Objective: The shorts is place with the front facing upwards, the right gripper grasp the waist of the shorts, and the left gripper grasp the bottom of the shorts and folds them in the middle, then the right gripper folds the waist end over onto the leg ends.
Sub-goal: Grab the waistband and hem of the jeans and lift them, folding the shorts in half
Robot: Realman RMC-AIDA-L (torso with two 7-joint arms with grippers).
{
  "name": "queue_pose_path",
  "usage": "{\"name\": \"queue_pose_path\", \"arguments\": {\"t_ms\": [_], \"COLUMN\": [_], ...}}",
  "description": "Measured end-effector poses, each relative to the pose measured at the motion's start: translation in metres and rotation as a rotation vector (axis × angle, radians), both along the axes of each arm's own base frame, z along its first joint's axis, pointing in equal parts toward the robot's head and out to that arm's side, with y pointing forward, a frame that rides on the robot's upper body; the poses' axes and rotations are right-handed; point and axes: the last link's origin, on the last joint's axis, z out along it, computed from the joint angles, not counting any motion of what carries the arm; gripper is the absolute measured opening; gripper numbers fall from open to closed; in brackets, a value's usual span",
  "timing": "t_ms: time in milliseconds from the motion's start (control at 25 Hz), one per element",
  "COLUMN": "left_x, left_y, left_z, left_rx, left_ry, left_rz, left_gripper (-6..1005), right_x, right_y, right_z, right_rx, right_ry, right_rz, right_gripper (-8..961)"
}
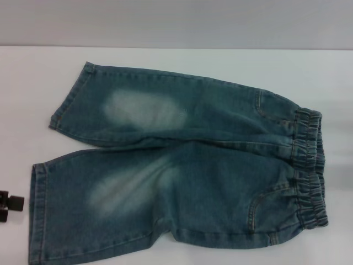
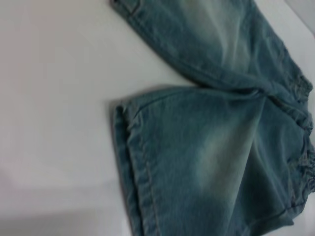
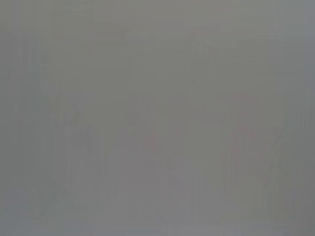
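The shorts (image 1: pixel 182 160) lay flat on the white surface (image 1: pixel 33 83), ungrasped. Left gripper (image 1: pixel 10 204) sat beside the leg hem, jaws' state unclear; a shallow pinch might lift 1 layer.

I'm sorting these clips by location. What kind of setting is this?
Probably a lab or test bench rather than a home: blue-green denim shorts lie spread on a bare white tabletop before a plain grey wall, with the black left gripper at the table's edge.
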Motion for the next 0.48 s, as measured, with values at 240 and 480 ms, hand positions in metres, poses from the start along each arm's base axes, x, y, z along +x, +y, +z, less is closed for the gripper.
{"name": "queue_pose_path", "arguments": {"t_ms": [240,480], "left_x": [-0.004,-0.008], "left_y": [-0.010,-0.015], "left_z": [-0.002,-0.004], "left_rx": [-0.043,-0.043], "left_ry": [0.007,0.005], "left_rz": [0.040,0.062], "left_gripper": [826,826], "right_x": [0.000,0.000], "right_y": [0.003,0.005], "right_z": [0.002,0.004], "right_rx": [0.007,0.015], "right_ry": [0.006,0.003], "right_rz": [-0.011,-0.011], "right_gripper": [601,602]}}
